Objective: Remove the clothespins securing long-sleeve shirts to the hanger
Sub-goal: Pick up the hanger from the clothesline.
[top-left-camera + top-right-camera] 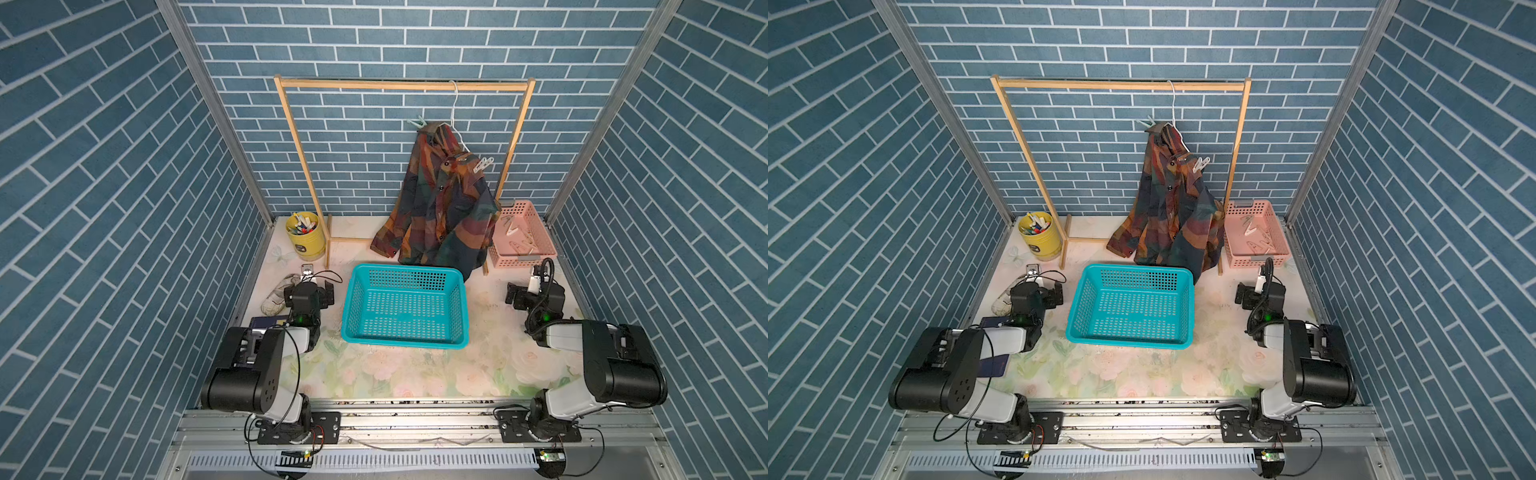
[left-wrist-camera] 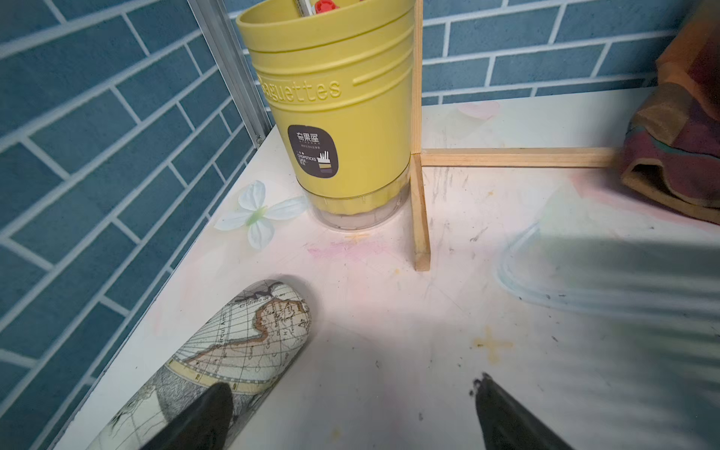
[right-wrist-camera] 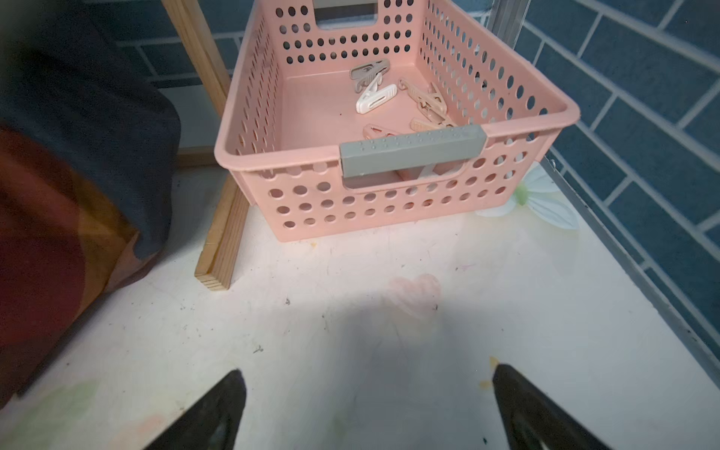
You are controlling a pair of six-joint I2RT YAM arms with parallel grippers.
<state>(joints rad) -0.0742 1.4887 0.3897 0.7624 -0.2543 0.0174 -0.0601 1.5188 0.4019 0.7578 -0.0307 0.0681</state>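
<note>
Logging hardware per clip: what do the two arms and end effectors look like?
Left arm and right arm: bulky black joint housings, pale grey links, loose black cables, a green light near each wrist. Left end effector and right end effector: tapered black fingers.

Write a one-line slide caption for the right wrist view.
Open right end effector over the table, facing a pink basket of loose clips; plaid shirt beside the wooden rack.

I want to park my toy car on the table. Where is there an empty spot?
The biggest bare patch is the flowery table between the teal basket and the front metal rail. A smaller one lies between that basket and the right claw. The back is crowded: yellow pot, rack foot, plaid shirt and pink basket.
</note>
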